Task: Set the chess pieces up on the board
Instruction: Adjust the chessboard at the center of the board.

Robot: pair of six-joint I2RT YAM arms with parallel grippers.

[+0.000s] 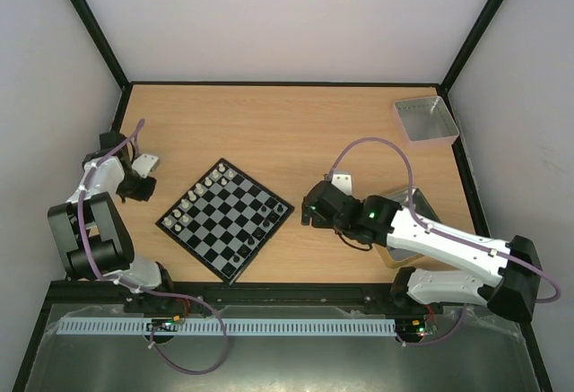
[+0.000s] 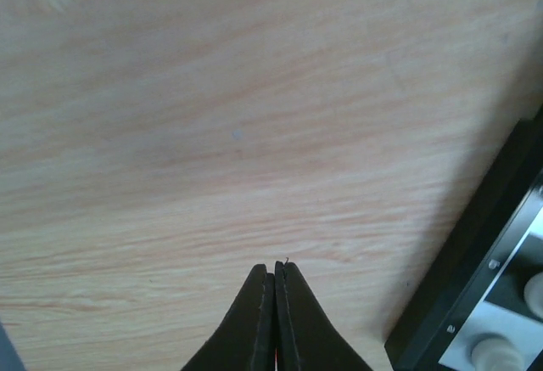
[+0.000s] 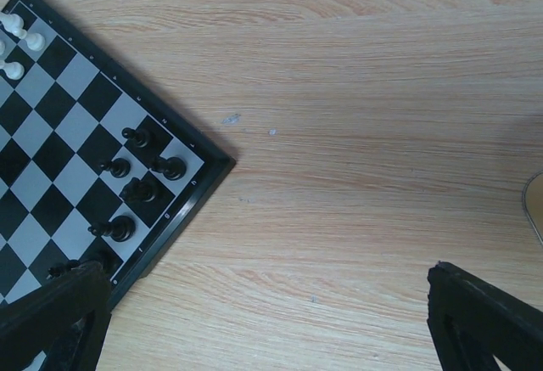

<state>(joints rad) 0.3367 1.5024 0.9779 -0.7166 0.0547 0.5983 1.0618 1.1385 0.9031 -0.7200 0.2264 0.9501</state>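
Right wrist: few black chess pieces [image 3: 140, 190] stand on the board [image 3: 81, 78]; right gripper [image 3: 265, 279] apart and empty, left gripper [image 2: 274, 276] pressed together; next, probably fetch another.

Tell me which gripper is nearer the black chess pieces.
Right. The right gripper hangs open just off the board edge beside the black chess pieces; the left gripper, shut, sits beyond the board's opposite side, by the white pieces.
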